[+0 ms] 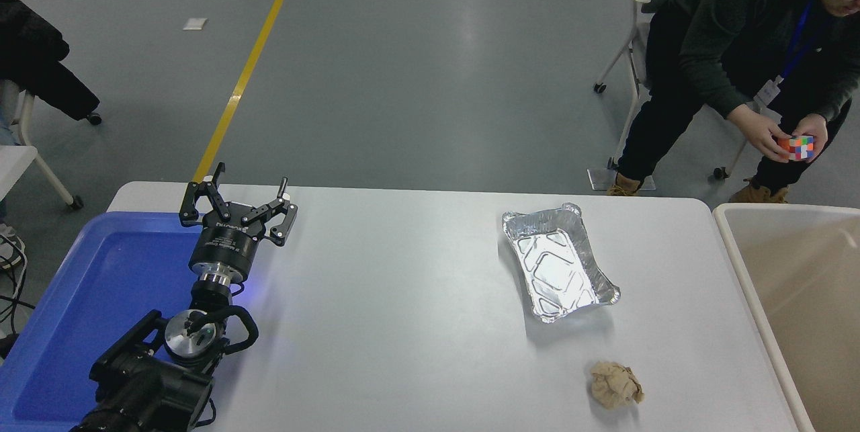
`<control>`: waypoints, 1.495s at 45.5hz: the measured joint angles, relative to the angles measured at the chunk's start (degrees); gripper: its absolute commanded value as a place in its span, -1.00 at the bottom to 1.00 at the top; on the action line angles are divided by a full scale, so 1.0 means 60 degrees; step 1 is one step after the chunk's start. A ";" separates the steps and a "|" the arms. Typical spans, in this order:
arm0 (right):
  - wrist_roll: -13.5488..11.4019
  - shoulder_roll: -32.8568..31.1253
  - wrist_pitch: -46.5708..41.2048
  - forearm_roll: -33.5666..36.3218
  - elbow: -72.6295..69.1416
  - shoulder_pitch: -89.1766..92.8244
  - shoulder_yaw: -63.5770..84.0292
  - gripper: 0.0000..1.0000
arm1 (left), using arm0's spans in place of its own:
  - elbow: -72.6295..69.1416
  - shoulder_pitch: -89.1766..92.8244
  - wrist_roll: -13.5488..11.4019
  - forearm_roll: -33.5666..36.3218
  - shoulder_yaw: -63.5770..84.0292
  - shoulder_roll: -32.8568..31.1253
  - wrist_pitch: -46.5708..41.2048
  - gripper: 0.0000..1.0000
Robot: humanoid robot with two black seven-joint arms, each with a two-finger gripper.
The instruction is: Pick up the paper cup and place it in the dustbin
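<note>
The paper cup is out of view. At the right edge of the table stands the dustbin (729, 244), a large beige bin with a thick rounded rim, and what shows of its inside is bare. My left gripper (250, 185) rests at the table's far left, over the edge of the blue tray, open with nothing between its fingers. The right arm and its gripper do not appear in the head view.
A blue plastic tray (80, 297) lies at the left. A silver foil tray (559, 263) sits right of centre, with a crumpled tan paper ball (615, 385) in front of it. A seated person (732, 49) at the far right turns a coloured cube (797, 147).
</note>
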State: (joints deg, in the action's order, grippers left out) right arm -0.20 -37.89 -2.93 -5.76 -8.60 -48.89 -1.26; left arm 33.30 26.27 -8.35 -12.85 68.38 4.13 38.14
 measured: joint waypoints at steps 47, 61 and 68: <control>0.0067 0.1121 0.1064 0.0008 0.0051 0.2030 -0.1347 -1.00 | 0.0002 0.0002 0.0000 -0.0005 0.0011 0.0000 0.0000 0.98; 0.0090 0.1244 0.1116 0.0008 0.0058 0.2487 -0.1787 -1.00 | 0.0002 0.0002 0.0000 -0.0006 0.0013 0.0000 0.0000 0.98; 0.0101 0.1298 0.1125 0.0008 0.0058 0.2696 -0.1974 -1.00 | 0.0002 0.0001 0.0000 -0.0005 0.0014 0.0000 0.0000 0.98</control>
State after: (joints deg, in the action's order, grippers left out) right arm 0.41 -30.10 3.82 -5.71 -8.25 -32.71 -13.11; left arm 33.31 26.28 -8.35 -12.87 68.46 4.13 38.14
